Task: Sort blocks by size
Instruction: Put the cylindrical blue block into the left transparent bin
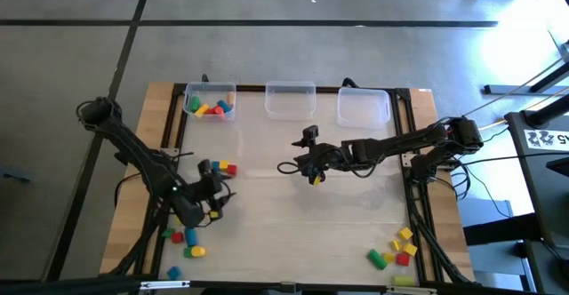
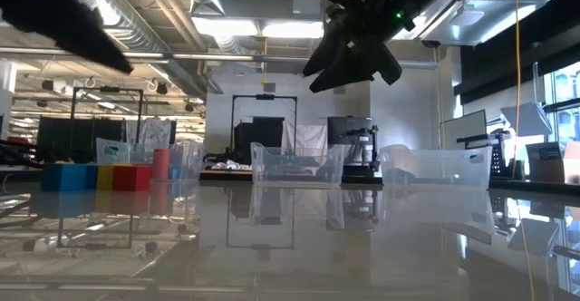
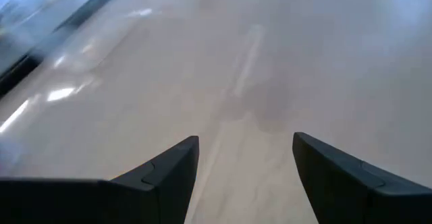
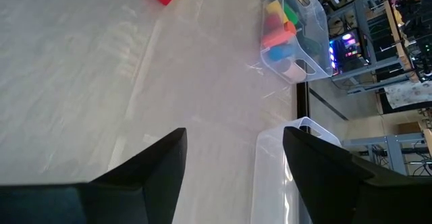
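We see, high view only: left dark two-finger gripper (image 1: 216, 188) just beside short row of blue, yellow, red toy blocks (image 1: 225, 167) on pale tabletop (image 1: 293, 233).

Left wrist view: jaws spread wide, nothing between them, bare table ahead (blocks outside this view).

Right dark two-finger gripper (image 4: 233, 177) mid-table, jaws wide, empty; red and yellow blocks well ahead, clear plastic bin (image 4: 297, 28) holding mixed blocks beyond.

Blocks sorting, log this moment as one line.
left gripper: open, empty, by row of blocks | right gripper: open, empty, mid-table | left bin: holds blocks
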